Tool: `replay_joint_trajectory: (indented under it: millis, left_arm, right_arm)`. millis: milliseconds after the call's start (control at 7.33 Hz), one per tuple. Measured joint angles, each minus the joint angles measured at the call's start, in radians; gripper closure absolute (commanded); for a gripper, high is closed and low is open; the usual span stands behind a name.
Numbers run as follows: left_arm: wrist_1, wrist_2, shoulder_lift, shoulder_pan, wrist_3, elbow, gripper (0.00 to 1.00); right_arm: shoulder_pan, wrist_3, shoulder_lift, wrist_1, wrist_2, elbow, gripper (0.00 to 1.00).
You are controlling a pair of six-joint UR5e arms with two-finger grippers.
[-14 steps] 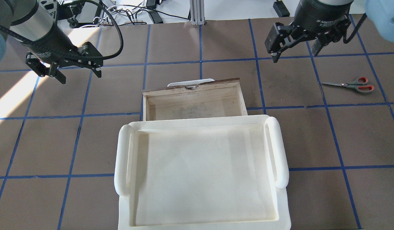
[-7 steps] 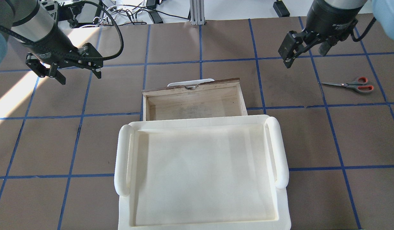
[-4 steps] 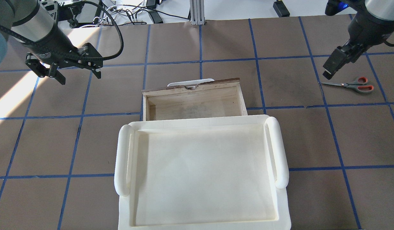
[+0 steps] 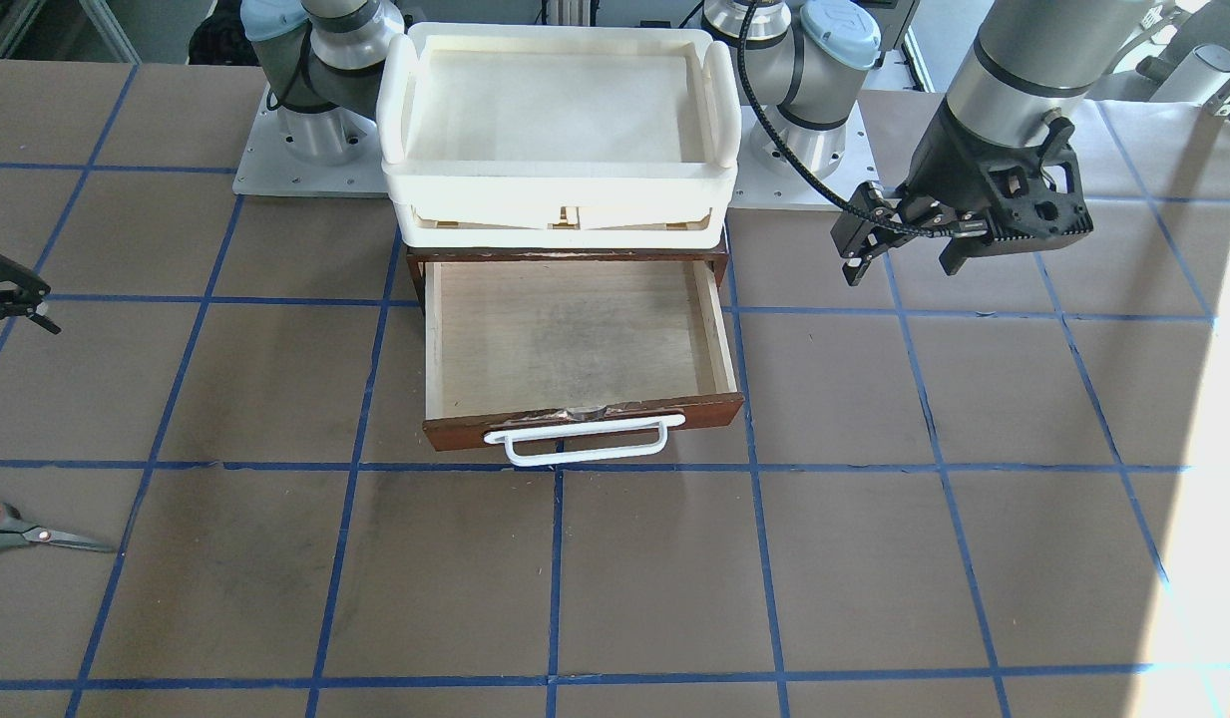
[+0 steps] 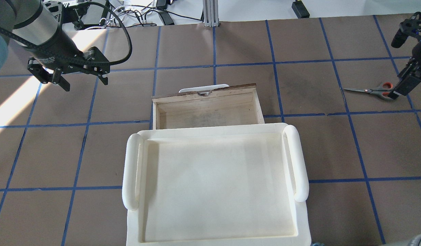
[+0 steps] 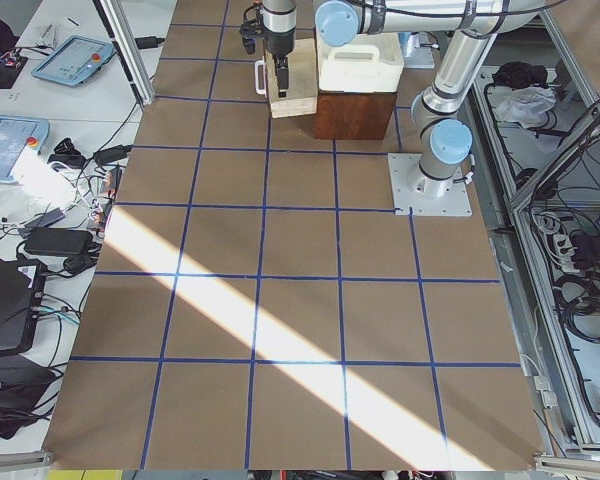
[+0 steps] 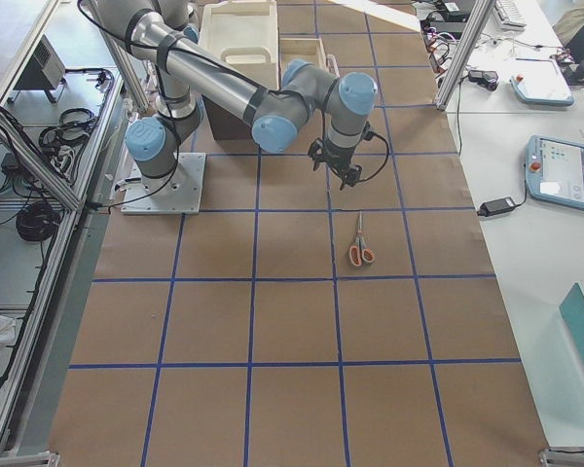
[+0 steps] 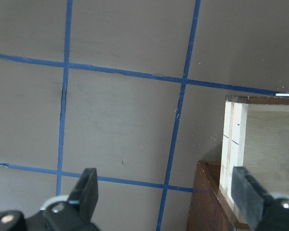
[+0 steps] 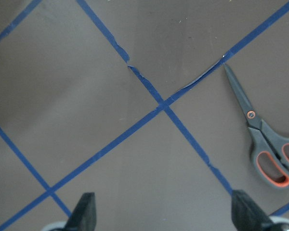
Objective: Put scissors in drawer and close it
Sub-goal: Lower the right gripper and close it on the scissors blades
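The scissors [image 5: 367, 90] lie flat on the brown table at the far right, blades pointing toward the drawer; they also show in the front view [image 4: 26, 536] and the right wrist view [image 9: 262, 137]. The drawer [image 5: 207, 109] is pulled open and empty, with its white bar handle [image 4: 585, 441] on the far side from me. My right gripper [image 5: 403, 85] is open and hovers above the table beside the scissors' handles, not touching them; its fingers [image 9: 84, 209] show spread wide. My left gripper [image 5: 83, 80] is open and empty, left of the drawer.
A cream-white plastic tray [image 5: 299, 160] sits on the dark wood cabinet [image 4: 415, 261] that the drawer slides out of. Blue tape lines grid the table. Cables and a metal post [image 5: 209, 13] stand at the far edge.
My right arm has swung rightward and down from the far middle-right to just beside the scissors' handles. The left arm, drawer and scissors have stayed put.
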State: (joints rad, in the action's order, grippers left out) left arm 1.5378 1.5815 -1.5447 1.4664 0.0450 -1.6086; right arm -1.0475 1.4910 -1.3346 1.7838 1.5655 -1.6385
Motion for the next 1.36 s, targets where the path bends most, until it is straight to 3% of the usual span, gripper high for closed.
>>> replay_joint_trajectory:
  millis: [545,955,1364]
  left_arm:
    - [0.001,0.0,0.002,0.0,0.001,-0.001,0.0]
    - [0.001,0.0,0.002,0.0,0.001,0.0,0.0]
    - [0.001,0.0,0.001,0.0,0.001,-0.001,0.0]
  right_arm:
    - [0.021,0.381,0.212,0.366,-0.002,0.001,0.02]
    - [0.023,0.455,0.305,0.472,-0.023,0.011,0.05]
    - [0.023,0.539,0.347,0.5,-0.031,0.009,0.11]
